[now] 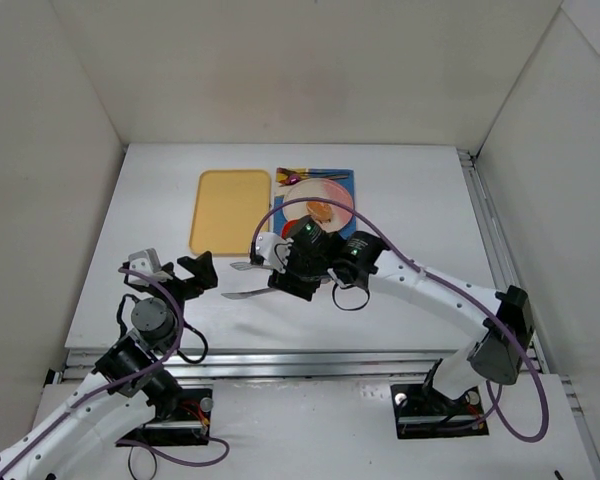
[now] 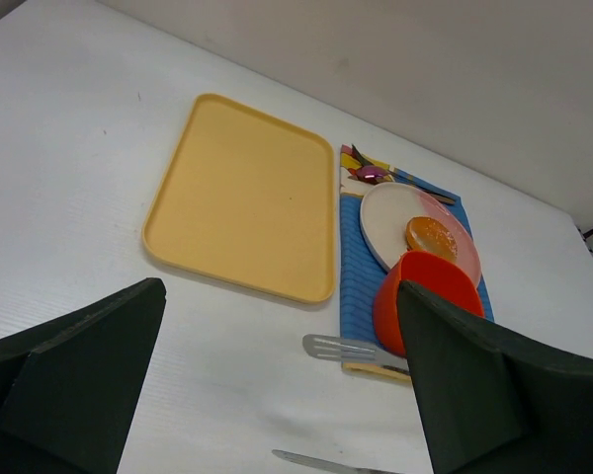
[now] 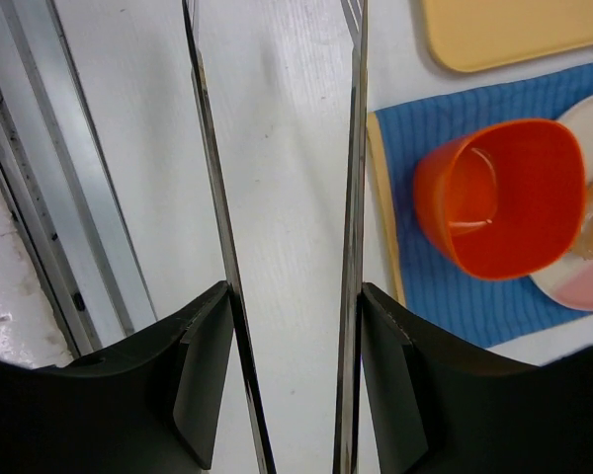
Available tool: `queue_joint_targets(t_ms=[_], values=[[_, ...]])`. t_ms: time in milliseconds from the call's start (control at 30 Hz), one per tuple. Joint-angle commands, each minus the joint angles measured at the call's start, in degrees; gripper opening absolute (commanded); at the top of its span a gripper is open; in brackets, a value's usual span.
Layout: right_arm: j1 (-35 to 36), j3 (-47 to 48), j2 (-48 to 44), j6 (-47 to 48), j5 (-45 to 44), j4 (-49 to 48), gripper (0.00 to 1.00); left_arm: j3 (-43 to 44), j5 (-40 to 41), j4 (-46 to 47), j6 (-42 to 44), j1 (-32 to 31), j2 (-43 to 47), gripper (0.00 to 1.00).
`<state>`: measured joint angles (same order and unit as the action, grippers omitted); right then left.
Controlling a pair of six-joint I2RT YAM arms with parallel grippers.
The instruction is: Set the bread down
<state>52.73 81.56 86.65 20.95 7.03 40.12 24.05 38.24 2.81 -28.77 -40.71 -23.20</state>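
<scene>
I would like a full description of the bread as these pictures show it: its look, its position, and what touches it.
The bread is a small round bun, golden-brown on top with a paler tan edge, and it looks whole. It lies flat on a white-and-pink plate, which rests on a blue mat. The orange cup stands just in front of it; I cannot tell if they touch. Nothing grips the bun.

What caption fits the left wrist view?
Open left gripper faces a yellow tray, with the bread on a plate behind an orange cup.
</scene>
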Motion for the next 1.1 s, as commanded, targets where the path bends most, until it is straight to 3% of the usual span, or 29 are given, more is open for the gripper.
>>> queue_joint_targets(t_ms=[0, 533, 1067], values=[[-0.2, -1.0, 1.8, -1.0, 0.7, -7.5, 0.48, 1.4, 0.6, 2.3, -0.2, -0.1, -1.2, 0.99], [-3.0, -0.4, 17.8, 1.7, 8.4, -13.1, 0.49, 1.2, 1.2, 2.6, -0.2, -0.1, -1.9, 1.0], [-2.5, -0.2, 24.9, 4.0, 6.2, -13.9, 0.54, 1.4, 1.0, 2.7, -0.1, -0.1, -2.2, 1.0]])
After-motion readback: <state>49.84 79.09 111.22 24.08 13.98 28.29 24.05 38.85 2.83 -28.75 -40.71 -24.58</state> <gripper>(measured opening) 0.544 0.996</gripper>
